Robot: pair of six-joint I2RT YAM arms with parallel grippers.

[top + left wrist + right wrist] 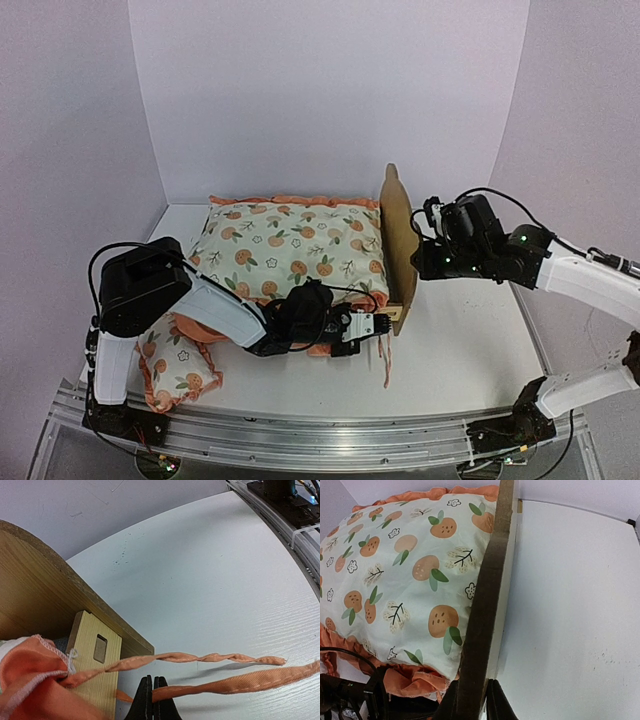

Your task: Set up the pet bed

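The pet bed (398, 240) lies across the table with its plywood headboard standing at the right. The fruit-print mattress cushion (290, 250) fills the frame. My left gripper (375, 325) is at the bed's near right corner, shut on an orange tie ribbon (235, 685) of the cushion. A second, twisted ribbon (210, 658) hangs free just above my left gripper (153, 700), beside the bed's corner post (92, 665). My right gripper (418, 262) straddles the headboard's top edge (490, 580), with a finger on each face. It (472, 701) is shut on the board.
A small matching fruit-print pillow (178, 372) lies near the left arm's base, off the bed. The cushion's orange ruffle (405, 680) bunches at the near side. White walls enclose the table, and the aluminium rail (320, 440) runs along the near edge.
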